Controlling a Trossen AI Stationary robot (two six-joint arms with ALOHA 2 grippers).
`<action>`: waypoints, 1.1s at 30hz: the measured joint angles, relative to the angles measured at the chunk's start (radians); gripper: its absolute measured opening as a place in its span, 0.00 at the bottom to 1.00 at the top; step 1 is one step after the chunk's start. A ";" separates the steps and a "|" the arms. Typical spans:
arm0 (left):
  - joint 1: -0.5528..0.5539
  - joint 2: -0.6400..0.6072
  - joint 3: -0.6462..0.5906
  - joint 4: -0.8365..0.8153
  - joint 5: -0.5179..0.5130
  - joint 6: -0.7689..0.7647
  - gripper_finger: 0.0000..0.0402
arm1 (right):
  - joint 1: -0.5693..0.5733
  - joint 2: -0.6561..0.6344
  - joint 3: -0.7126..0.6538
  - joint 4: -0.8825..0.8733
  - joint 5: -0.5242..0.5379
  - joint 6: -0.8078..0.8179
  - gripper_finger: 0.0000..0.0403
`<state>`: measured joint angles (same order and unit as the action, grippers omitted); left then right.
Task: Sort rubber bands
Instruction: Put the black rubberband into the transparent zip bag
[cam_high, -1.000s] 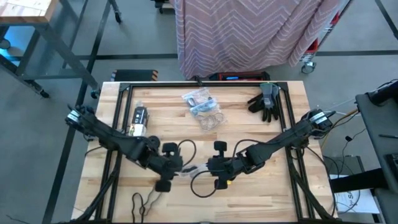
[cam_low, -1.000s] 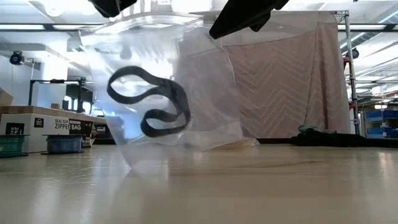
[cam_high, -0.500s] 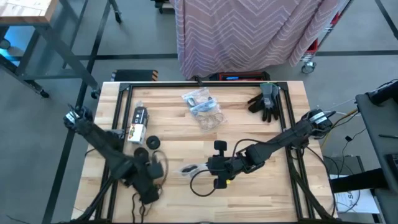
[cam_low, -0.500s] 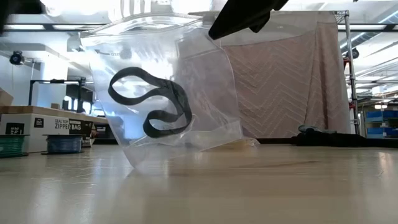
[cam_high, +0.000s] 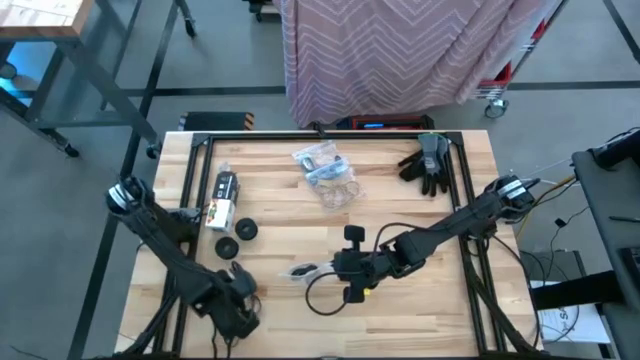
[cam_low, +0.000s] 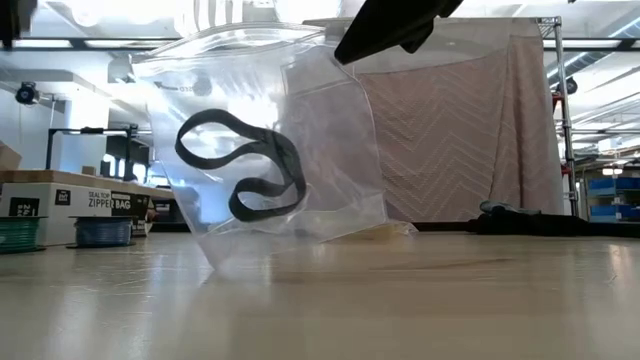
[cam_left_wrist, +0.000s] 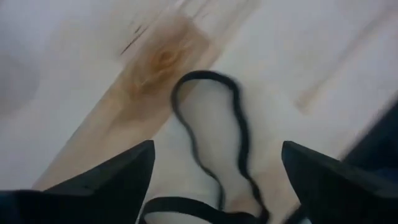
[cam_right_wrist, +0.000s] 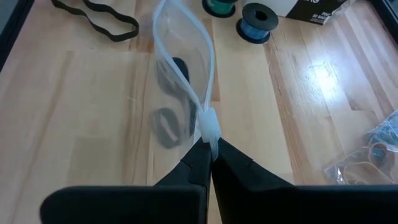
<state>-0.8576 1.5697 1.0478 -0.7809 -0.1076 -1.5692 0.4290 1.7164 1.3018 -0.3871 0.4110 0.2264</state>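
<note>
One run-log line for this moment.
left gripper: open over black band on table | right gripper: shut on clear bag | bag holds black band

The worktop was pale wood. The right tool sat near its middle, pinching the edge of a clear bag. The left tool was well apart from that bag, toward the near left corner, over a black band. Beyond the bag lay two spools, a bag of bands and gloves.
</note>
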 joint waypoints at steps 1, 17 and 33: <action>0.003 0.016 -0.006 0.000 0.014 -0.006 0.84 | 0.000 0.000 0.000 -0.001 0.000 0.001 0.00; 0.012 0.299 0.083 -0.012 0.145 -0.051 0.76 | -0.009 0.000 0.000 0.001 0.000 0.001 0.00; 0.012 0.311 0.130 -0.064 0.132 0.017 0.25 | -0.009 0.000 0.000 0.001 -0.001 0.001 0.00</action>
<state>-0.8455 1.8803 1.1782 -0.8447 0.0241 -1.5517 0.4202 1.7164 1.3018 -0.3865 0.4103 0.2276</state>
